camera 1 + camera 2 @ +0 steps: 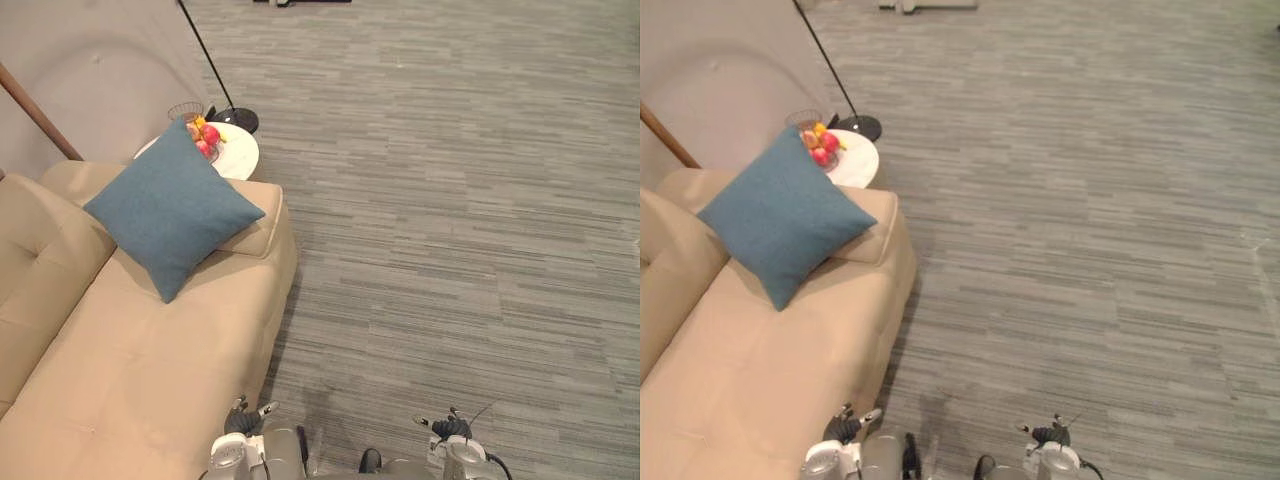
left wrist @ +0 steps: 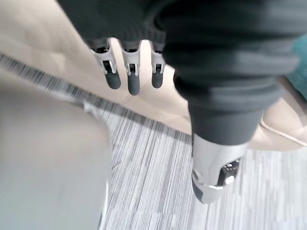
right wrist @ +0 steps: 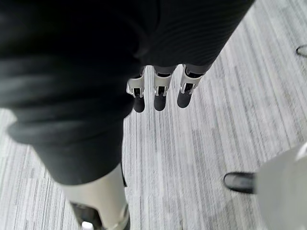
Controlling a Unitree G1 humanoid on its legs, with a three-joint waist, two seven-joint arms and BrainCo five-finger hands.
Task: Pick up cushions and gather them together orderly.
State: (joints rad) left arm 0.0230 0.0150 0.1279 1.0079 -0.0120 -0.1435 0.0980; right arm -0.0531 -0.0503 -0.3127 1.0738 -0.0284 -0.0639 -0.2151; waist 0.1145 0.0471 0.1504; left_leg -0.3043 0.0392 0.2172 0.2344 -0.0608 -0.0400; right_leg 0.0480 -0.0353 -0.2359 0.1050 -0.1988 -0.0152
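Left eye view, sofa side first: your one loose cushion (image 1: 172,208), a blue square, leans on the armrest of the beige sofa (image 1: 150,360), well ahead of the left hand (image 1: 250,412) and off to its left, far out of its reach. Farther from that hand, past the cushion, a small white side table (image 1: 238,150) carries a bowl of fruit (image 1: 203,135), with a black lamp base (image 1: 236,120) just behind it. The left hand hangs low beside the sofa's near corner, fingers straight and relaxed, holding nothing. The right hand (image 3: 160,93) hangs to the left hand's right over grey carpet (image 1: 450,250), fingers equally slack and empty. By the look of it you are at the very start, on the approach, with no cushion lifted. The next move calls for stepping closer and turning toward the sofa, then reaching the left hand forward to the cushion's near corner. Only one cushion is visible, so where to gather it is unclear.
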